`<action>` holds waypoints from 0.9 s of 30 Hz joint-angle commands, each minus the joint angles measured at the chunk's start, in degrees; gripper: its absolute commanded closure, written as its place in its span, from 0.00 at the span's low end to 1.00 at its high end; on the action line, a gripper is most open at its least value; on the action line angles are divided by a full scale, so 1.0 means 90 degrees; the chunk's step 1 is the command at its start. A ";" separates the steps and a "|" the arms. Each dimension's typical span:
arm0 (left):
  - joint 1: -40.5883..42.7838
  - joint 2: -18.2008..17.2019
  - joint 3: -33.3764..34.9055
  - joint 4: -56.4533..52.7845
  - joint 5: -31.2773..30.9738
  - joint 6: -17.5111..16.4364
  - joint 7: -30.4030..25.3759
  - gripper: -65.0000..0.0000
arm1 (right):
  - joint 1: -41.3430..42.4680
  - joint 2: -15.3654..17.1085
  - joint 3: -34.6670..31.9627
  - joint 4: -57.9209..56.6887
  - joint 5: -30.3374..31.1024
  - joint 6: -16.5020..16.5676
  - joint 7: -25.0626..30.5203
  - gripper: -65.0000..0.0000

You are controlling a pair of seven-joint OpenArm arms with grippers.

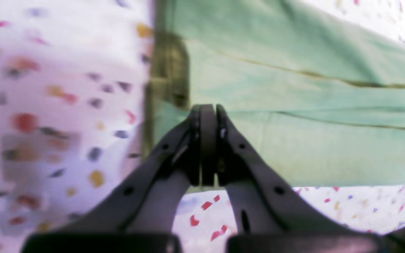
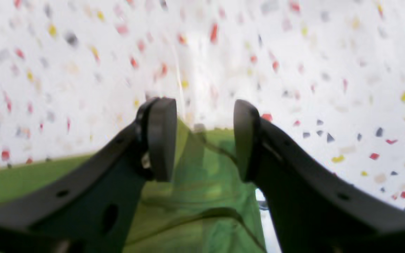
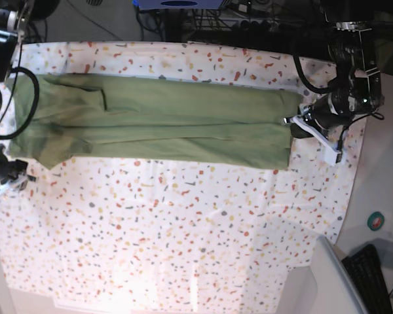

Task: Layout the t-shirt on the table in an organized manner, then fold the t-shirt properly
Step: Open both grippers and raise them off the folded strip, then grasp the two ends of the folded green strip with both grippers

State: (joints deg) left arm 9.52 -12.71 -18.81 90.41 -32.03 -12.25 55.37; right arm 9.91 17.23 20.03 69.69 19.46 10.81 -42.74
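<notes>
The surface (image 3: 183, 229), under a white cloth flecked with red, orange, yellow and grey, fills most of the base view. No container stands on it; the only thing it carries is the t-shirt.

The t-shirt (image 3: 164, 121) lies flat along the far part of the surface as a long olive-green band, folded lengthwise, with layered edges running along its length. Its wider, more rumpled end sits toward the base view's left, near that edge of the cloth; its squarer end reaches toward the base view's right. Speckled cloth shows bare between the shirt and the near edge.

The left hand (image 1: 207, 112) is at the shirt's squarer end. In its wrist view the two pads are pressed together with no gap, tips right at the short edge of the green fabric; whether any cloth is pinched between them cannot be told. In the base view this hand (image 3: 301, 124) sits just beside the shirt's end.

The right hand (image 2: 204, 140) has its pads standing apart, with green fabric (image 2: 202, 196) visible below and between them and nothing clamped. The picture is blurred. In the base view this hand is largely hidden at the left edge.
</notes>
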 commanded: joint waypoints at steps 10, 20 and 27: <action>0.0325 -0.0283 -0.0924 0.0225 -0.0099 -0.0060 0.0055 1.00 | 0.1639 0.0171 -0.1820 -0.2972 0.0021 0.0611 0.0974 0.56; 0.0569 -0.0419 -0.0933 0.0216 -0.0070 -0.0060 0.0035 1.00 | 0.1648 0.0288 -0.1938 -0.3099 0.0011 0.0601 0.1023 0.41; 0.0530 -0.0390 -0.0894 0.0216 -0.0089 -0.0060 0.0035 1.00 | 0.1639 0.0249 -0.1869 -0.3109 -0.0966 0.0601 0.1023 0.41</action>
State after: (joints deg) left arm 14.61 -15.53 -26.79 91.48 -32.16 -12.47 56.40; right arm 22.98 18.65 2.87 41.06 10.48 16.29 -34.46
